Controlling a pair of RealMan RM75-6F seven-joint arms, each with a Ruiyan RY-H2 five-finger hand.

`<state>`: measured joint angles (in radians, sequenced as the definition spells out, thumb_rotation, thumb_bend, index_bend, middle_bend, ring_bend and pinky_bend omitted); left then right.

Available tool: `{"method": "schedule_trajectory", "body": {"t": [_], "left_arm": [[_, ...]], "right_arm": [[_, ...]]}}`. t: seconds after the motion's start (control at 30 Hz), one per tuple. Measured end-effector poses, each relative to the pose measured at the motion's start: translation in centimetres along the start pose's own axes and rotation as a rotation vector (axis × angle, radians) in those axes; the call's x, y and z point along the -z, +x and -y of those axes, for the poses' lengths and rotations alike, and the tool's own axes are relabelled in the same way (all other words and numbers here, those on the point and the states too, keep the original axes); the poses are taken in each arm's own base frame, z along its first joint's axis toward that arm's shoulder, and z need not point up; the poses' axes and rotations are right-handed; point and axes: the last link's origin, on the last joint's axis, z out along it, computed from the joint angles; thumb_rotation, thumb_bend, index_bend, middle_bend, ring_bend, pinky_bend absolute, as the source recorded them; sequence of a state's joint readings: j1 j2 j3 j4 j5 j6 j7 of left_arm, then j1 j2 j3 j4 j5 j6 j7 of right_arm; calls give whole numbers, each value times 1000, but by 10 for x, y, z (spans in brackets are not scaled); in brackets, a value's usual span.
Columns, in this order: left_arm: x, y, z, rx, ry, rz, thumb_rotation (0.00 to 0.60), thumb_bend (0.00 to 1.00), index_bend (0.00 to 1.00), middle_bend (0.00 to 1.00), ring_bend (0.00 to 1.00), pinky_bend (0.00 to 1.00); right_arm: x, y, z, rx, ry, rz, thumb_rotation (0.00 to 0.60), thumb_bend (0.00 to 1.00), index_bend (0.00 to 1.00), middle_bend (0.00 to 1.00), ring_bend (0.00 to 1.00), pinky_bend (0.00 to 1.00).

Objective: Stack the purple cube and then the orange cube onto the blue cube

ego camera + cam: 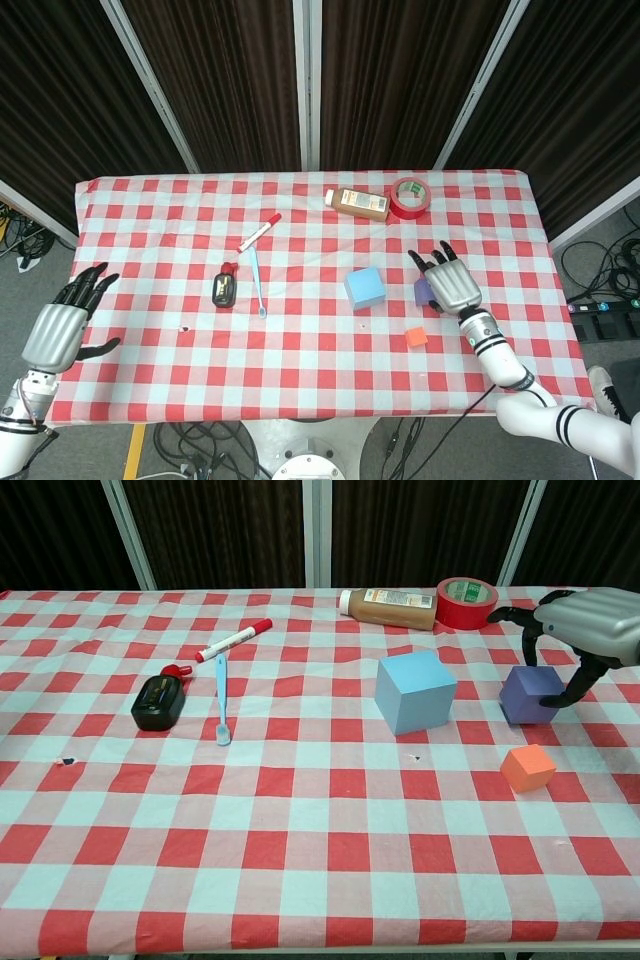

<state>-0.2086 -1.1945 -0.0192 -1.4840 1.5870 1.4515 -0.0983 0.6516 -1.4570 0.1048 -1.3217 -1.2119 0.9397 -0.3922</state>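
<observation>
Nothing is stacked yet: the blue and orange cubes sit separately on the red-and-white checked desk (pixel 300 860), and the purple one is just being lifted off it. The right robot hand (pixel 585 630) arches over the small purple cube (pixel 530 695), gripping it between thumb and fingers. The large light-blue cube (pixel 415 692) stands to its left and the small orange cube (pixel 528 768) nearer the front edge. The left robot hand (pixel 62 328) hangs open off the desk's left edge.

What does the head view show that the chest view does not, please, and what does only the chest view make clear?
Only the head view shows the left hand, open beyond the table's left edge and holding nothing, plus the floor and cables around the table.

Only the chest view shows, from the side, the right hand arched over the purple cube, gripping it between thumb and fingers.

Both show the right hand at the purple cube, the blue cube, the orange cube, the bottle, the red tape roll, the marker and the toothbrush.
</observation>
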Motion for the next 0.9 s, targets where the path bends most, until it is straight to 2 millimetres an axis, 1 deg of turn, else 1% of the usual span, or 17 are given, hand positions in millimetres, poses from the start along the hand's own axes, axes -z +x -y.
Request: {"method": "schedule_trajectory", "body": {"t": [0.17, 0.27, 0.5, 0.6, 0.73, 0.9], "left_arm": [[0, 1, -1, 6, -6, -4, 600, 162, 154, 122, 65, 210], [-1, 1, -2, 11, -10, -6, 600, 161, 154, 122, 65, 210], [-5, 4, -4, 15, -10, -14, 600, 162, 154, 122, 65, 210], [-5, 6, -3, 16, -7, -20, 600, 161, 153, 122, 65, 210], [-2, 7, -2, 17, -5, -17, 600, 161, 153, 122, 65, 210], [2, 7, 1, 22, -3, -14, 600, 161, 153, 122, 65, 210]], "right_arm": [[5, 20, 0, -9, 8, -48, 600, 120, 0, 453, 163, 0], [8, 37, 4, -15, 22, -83, 600, 120, 0, 453, 163, 0], [16, 84, 26, 19, 80, -155, 600, 122, 2, 453, 163, 0], [15, 97, 35, 27, 98, -153, 600, 122, 2, 453, 163, 0], [9, 105, 45, 36, 104, -122, 600, 122, 5, 453, 163, 0], [-1, 104, 58, 28, 101, -56, 600, 122, 6, 454, 163, 0]]}}
